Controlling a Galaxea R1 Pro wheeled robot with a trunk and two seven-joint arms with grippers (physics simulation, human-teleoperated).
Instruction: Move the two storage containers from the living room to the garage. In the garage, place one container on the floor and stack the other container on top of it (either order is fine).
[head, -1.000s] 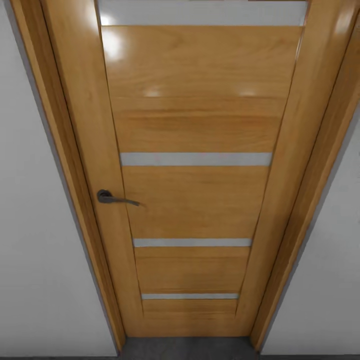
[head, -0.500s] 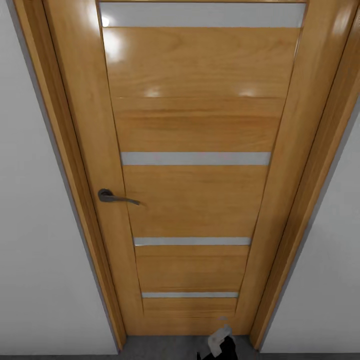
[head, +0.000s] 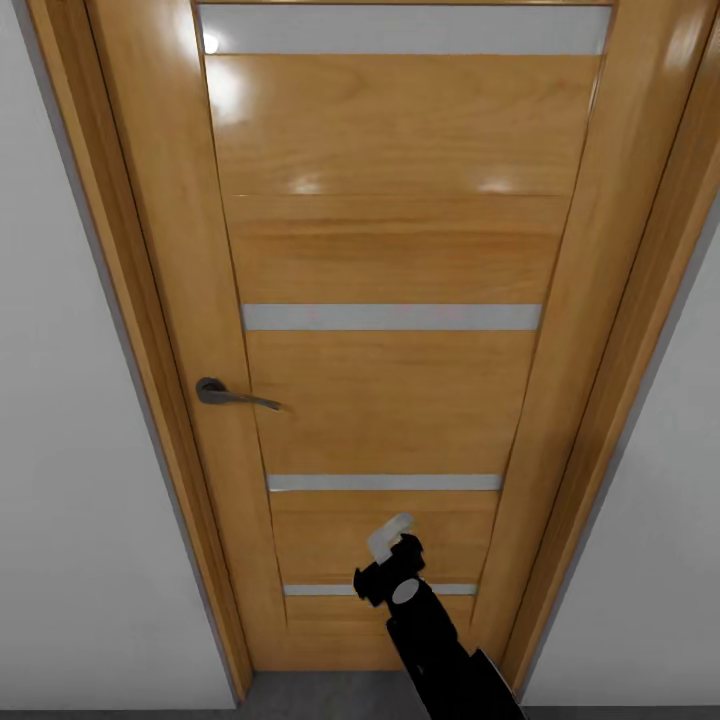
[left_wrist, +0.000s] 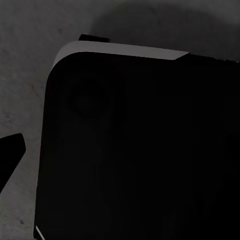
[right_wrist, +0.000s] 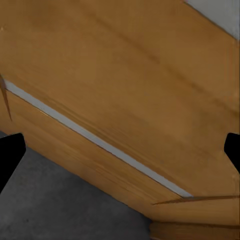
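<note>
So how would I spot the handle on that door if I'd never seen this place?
Start with the tall, glossy wooden door set between pale walls, crossed by pale horizontal strips. On its left stile, about level with the panel between the second and third strips, sits the door handle: a small dark grey lever pointing right from a round base, the one dark metal fitting on the wood.

Soft glare on glossy door (head: 400, 250)
</note>
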